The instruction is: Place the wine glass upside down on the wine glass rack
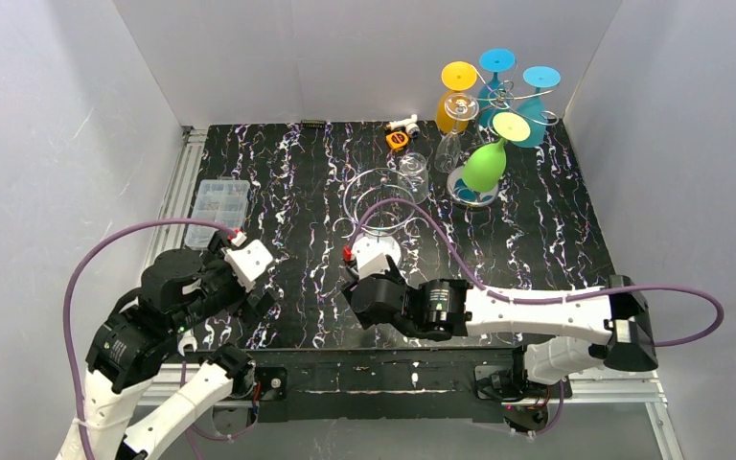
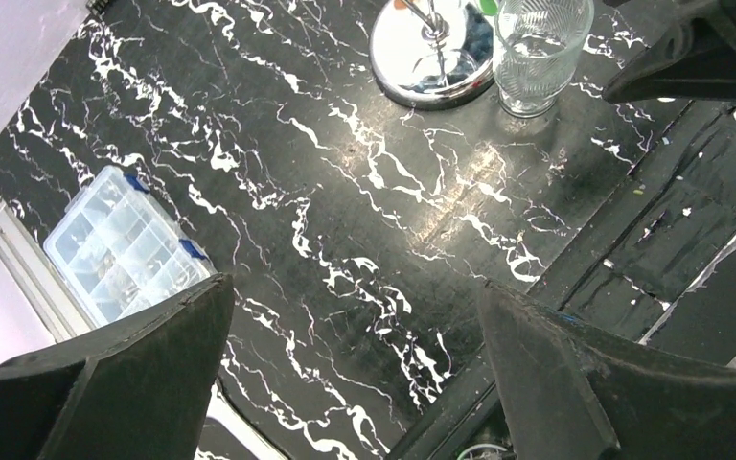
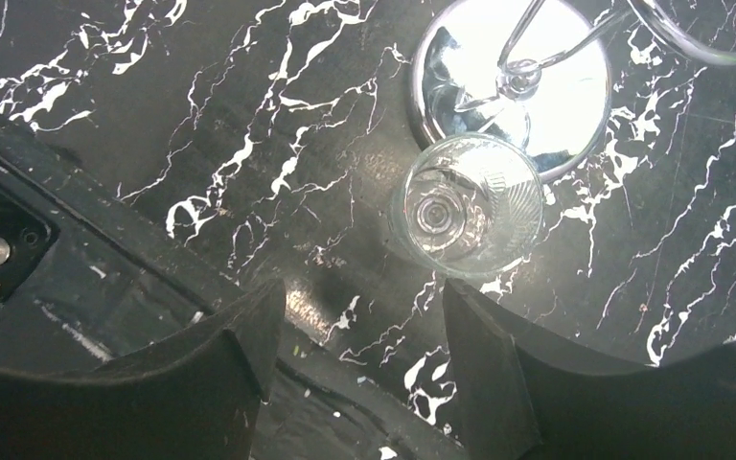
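Between the spread fingers of the right gripper [image 3: 359, 311] nothing is held; the jaws are set moderately wide, a gap judged suited to closing round a bowl. Just ahead of the fingertips, the clear wine glass [image 3: 465, 206] is stood on the table [image 3: 201, 115], close beside the chrome foot of the wine glass rack [image 3: 575, 115], so the wire rings above are within short reach. Which way up it stands cannot be told. Off to that gripper's left, the left gripper [image 2: 355, 292] is held fully wide and empty, apart from the glass.
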